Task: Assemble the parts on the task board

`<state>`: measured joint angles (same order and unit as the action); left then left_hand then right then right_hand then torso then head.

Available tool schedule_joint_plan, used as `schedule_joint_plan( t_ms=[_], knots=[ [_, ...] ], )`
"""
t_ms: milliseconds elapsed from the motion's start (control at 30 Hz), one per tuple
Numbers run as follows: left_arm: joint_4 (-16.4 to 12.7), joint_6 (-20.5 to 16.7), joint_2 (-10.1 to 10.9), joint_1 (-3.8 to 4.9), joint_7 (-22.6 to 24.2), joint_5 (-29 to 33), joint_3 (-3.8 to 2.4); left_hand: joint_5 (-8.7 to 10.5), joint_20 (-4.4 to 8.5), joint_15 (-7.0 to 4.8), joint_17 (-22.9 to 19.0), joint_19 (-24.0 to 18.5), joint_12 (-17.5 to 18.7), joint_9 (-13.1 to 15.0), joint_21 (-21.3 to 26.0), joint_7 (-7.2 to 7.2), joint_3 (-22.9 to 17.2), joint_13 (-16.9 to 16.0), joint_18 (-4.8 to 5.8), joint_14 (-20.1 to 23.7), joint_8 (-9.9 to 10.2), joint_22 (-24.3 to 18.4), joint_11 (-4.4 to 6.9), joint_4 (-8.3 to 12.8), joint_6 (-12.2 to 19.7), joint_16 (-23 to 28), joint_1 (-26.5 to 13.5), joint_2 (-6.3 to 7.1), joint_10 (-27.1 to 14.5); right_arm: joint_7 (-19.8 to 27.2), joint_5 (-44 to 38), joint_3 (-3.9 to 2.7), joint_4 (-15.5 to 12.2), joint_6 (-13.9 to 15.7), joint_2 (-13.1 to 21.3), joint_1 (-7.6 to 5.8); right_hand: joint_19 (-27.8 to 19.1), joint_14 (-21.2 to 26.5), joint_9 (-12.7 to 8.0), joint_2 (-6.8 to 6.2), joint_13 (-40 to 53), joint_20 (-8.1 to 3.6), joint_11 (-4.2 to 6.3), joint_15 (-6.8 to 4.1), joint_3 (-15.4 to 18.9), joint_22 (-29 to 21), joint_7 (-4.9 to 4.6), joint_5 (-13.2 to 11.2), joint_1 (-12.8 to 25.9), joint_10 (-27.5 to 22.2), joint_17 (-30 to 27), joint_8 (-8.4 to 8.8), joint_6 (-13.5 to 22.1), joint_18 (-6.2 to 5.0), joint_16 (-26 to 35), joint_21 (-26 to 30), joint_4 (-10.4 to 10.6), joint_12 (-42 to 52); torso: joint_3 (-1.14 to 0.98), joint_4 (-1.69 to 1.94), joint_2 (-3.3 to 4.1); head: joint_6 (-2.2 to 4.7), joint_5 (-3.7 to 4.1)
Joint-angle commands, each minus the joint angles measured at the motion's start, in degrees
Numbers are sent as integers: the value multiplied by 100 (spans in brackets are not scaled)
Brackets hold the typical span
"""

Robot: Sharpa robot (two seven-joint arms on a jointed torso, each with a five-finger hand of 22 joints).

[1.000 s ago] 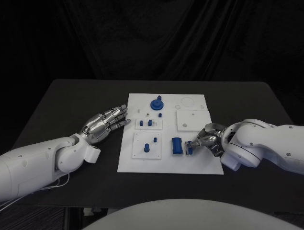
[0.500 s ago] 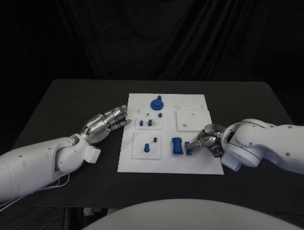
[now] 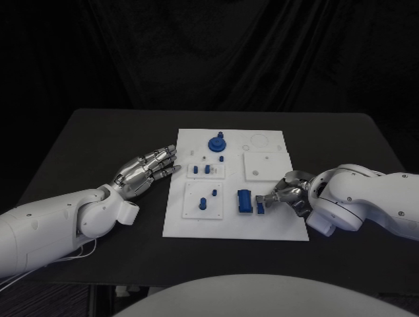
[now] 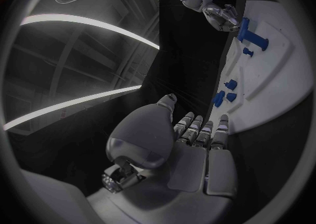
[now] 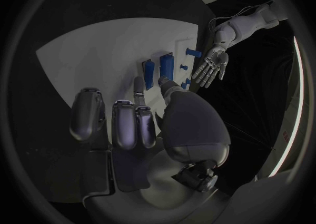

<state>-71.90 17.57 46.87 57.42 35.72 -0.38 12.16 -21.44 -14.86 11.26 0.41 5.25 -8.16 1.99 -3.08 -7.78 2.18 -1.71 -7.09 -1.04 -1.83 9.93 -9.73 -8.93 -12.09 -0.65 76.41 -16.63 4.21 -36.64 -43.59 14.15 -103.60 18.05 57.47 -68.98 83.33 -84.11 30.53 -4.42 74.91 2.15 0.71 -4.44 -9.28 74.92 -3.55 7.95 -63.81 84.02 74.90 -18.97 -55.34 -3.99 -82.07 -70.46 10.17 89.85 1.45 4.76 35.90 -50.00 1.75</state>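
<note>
We judge seating underway: right hand (image 3: pixel 284 195) pinches a small blue part (image 3: pixel 260 204) beside the blue block (image 3: pixel 243 201) near the task board (image 3: pixel 276 228)'s near edge; next, press squarely; left hand (image 3: pixel 148 169) spread, empty.

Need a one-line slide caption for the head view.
Right hand at a small blue part on the white task board; left hand rests open beside it.

Light: dim, black backdrop, cool cast | Brightest: white task board (image 3: pixel 266 228) and pale arms, lit from above | Desk (image 3: pixel 95 142): dark, shadows barely separable | Wrist views: fisheye circles, straight edges bowed, bright curved light strips at rims, near fingers (image 5: pixel 125 124) softly blurred | Head view: sharp
</note>
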Motion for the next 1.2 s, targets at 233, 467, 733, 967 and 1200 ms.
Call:
schedule_joint_plan(
  t_ms=[233,467,733,967,1200],
  knots=[
    [-40,25,35,-18,191,30,-5,-25,-31,12,8,16,-15,11,-25,-106,-39,-6,-76,-20,-38,8,-23,19,-33,-22,-55,24,-4,657,-647,-1,-155,719,227,10,-23,-309,76,36,1509,9,-30,35,5,981,-34,59,-331,598,199,-78,106,-1,-26,-1,-105,15,-3,3,-1,0,-10],
    [-43,7,39,-25,261,30,-5,-26,-32,11,10,20,-22,14,-27,-106,-39,-8,-78,-25,-43,12,-24,32,-48,-26,-52,33,3,670,-1207,1,-249,277,318,26,-61,-288,708,62,1509,21,-32,44,256,968,-25,-266,-572,598,206,-944,615,-11,-33,44,-25,15,-4,-2,-6,0,10],
    [-42,11,37,-33,268,30,-5,-30,-32,10,10,20,-23,16,-28,-108,-41,-8,-79,-25,-47,9,-23,43,-56,-26,-48,37,4,555,-1498,1,-344,-98,396,174,5,-338,1239,-52,1509,-28,33,-7,512,1018,42,-522,-569,598,398,-1727,915,24,-154,-145,284,15,-9,-4,-12,0,-6],
    [-39,16,44,-36,248,30,-5,-33,-32,9,9,19,-26,15,-27,-109,-42,-9,-80,-23,-47,7,-23,47,-54,-25,-46,38,6,472,-1651,1,-378,-212,412,260,23,-348,1655,-28,1509,-86,92,-65,782,1030,113,-524,-655,598,445,-2223,1093,36,-184,-215,374,15,-5,6,2,0,12],
    [-36,30,34,-38,235,30,-5,-33,-32,9,9,19,-26,15,-27,-109,-42,-9,-80,-23,-47,7,-23,47,-54,-25,-46,38,6,402,-1745,1,-374,-205,373,287,9,-343,2059,28,1509,-116,136,-99,1106,1024,166,-524,-703,598,436,-2714,1277,32,-175,-211,462,15,4,6,5,0,15]
  ],
)
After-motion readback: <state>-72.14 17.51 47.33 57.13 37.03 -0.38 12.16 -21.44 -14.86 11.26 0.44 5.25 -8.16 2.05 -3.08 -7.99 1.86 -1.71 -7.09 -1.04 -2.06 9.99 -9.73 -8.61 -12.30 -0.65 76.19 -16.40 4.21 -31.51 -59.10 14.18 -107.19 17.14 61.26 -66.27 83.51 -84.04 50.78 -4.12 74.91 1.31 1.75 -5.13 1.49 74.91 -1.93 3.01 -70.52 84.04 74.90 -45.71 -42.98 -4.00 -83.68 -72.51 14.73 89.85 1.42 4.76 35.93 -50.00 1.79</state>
